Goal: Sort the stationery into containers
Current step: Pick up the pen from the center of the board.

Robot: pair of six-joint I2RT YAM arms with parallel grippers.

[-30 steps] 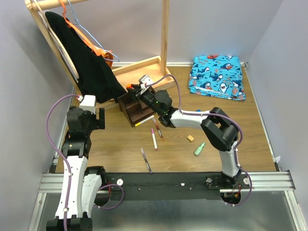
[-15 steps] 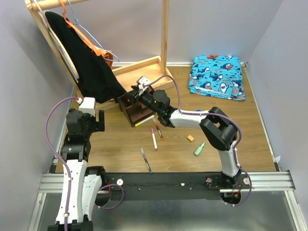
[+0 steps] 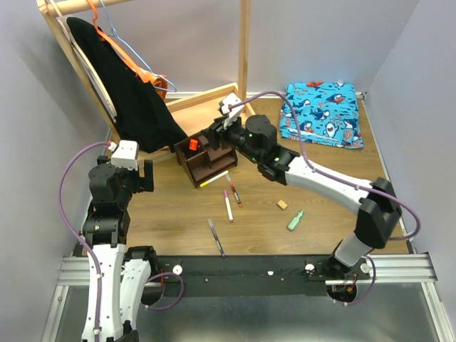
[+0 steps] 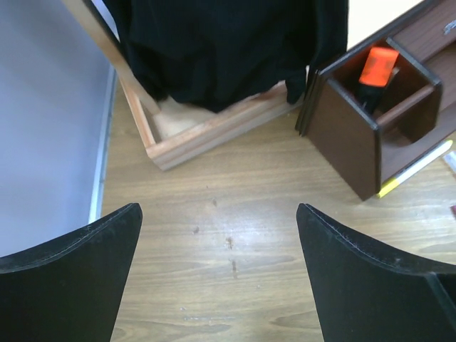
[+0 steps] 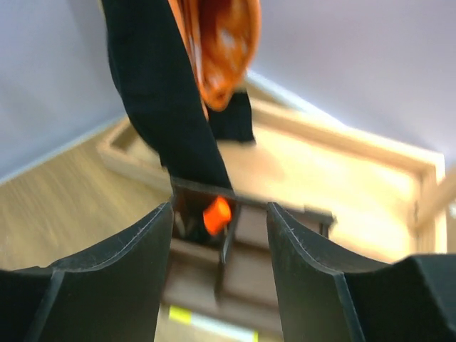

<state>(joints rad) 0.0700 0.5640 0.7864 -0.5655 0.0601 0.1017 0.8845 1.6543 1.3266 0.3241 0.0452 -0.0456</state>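
Nearest me on the tabletop [image 3: 171,214] lies the purple-grey pen [image 3: 216,237], then the mint-green highlighter [image 3: 295,221], tan eraser [image 3: 283,204] and pink-white pen [image 3: 228,206]. My left gripper [image 4: 217,214] hangs released over bare wood, nothing between its fingers. The yellow-white pen [image 3: 214,179] lies against the organiser [image 4: 342,142], where the black-orange marker [image 4: 374,71] stands in a corner compartment. My right gripper [image 5: 219,210] is spread and empty, seemingly just above the organiser, though that view is blurred.
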